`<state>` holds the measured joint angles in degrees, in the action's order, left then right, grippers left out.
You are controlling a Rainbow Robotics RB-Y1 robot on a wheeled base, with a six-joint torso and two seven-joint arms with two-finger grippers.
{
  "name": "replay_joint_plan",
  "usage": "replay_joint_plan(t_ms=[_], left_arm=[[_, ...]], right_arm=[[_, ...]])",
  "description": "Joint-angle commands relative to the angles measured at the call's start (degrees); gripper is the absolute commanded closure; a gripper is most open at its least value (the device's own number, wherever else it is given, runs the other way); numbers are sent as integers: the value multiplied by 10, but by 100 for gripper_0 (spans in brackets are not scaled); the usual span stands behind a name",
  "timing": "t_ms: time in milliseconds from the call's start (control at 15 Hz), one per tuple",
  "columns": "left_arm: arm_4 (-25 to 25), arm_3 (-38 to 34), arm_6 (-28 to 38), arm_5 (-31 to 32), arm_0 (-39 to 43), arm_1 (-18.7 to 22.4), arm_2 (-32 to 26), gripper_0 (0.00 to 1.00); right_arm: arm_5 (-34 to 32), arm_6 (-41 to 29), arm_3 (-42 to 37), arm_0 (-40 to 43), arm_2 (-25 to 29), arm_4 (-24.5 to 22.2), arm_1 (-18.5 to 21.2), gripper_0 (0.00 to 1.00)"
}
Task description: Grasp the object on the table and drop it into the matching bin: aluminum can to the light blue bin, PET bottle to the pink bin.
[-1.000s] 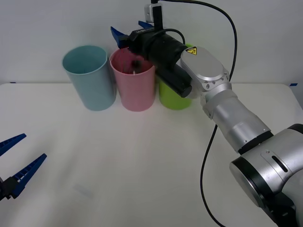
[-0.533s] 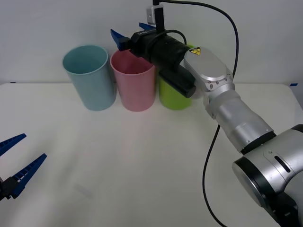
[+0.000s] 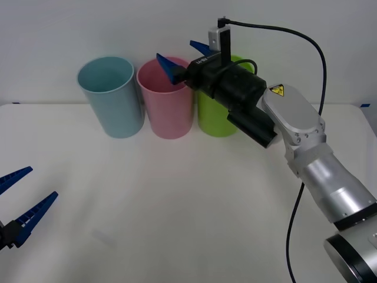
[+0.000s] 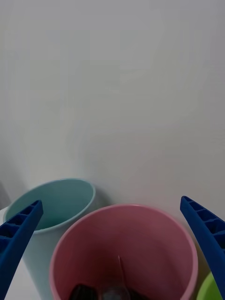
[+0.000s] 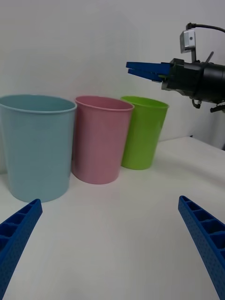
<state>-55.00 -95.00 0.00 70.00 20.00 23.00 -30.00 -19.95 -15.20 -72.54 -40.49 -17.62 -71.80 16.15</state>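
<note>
Pink bin (image 3: pixel 165 106) is now holding the bottle (image 4: pixel 112 291), its dark shape lying at the bottom in the right wrist view, so the drop appears done. The right gripper (image 3: pixel 189 57), which hung directly over the pink rim a second ago, is pulling back toward the green bin (image 3: pixel 215 118), fingers spread wide and empty. The right arm is reaching forward, held level. The left gripper (image 3: pixel 20 203) is waiting well above the white table (image 3: pixel 177 200), also open. The light blue bin (image 3: pixel 112 97) is standing untouched beside the pink one.
</note>
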Motion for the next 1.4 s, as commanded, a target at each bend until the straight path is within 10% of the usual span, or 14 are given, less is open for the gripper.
replay_joint_plan(t_ms=[67,600,1400], left_arm=[[0,0,0,0,0,0,0,0],[0,0,0,0,0,0,0,0],[0,0,0,0,0,0,0,0]], right_arm=[[-4,-2,-87,77,-6,0,39,0],[-67,17,-313,315,22,37,168,0],[-396,132,-344,566,285,38,125,0]])
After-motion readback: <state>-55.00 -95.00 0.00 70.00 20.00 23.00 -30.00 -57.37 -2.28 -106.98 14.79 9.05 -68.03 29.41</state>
